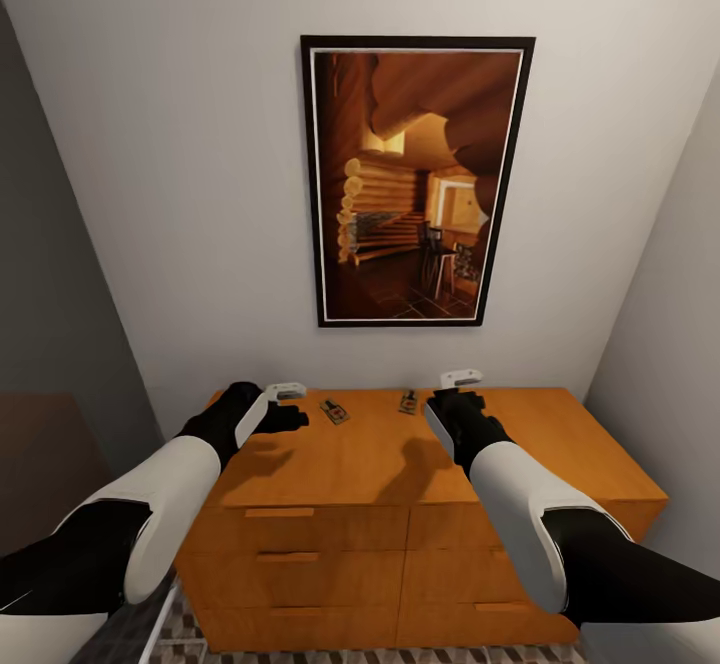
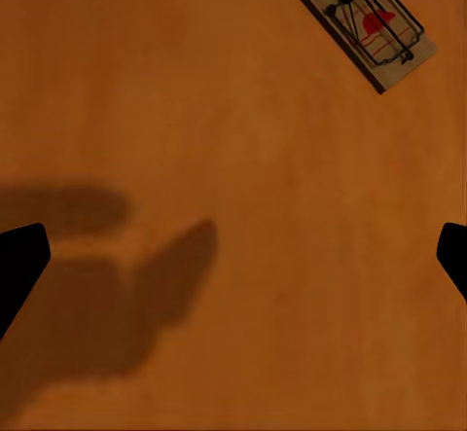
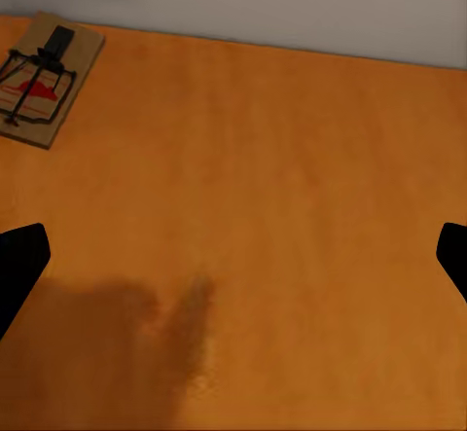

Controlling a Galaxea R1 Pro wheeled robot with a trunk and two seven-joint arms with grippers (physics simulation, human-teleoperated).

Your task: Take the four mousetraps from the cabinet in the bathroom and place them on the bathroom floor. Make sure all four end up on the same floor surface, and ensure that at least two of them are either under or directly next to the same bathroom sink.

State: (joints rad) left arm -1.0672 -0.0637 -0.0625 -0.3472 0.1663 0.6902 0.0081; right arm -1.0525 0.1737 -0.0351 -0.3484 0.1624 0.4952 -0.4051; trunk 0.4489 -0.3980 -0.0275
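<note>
Two mousetraps lie flat on the cabinet (image 1: 380, 454) top near its back edge: one mousetrap (image 1: 334, 410) left of centre, a second mousetrap (image 1: 408, 402) just beside the middle of that edge. Left pincer (image 1: 285, 406) hovers over bare wood near the back-left corner, jaws spread wide, nothing held; the first trap sits just off to its side (image 2: 365, 22). Right pincer (image 1: 458, 391) likewise wide open and empty, near the back edge, with the second trap beside it (image 3: 44, 79). Only two traps visible. Risk: traps are thin and flat, so fingertips may skid on the wood, push a trap against the wall, or trip the spring bar.
</note>
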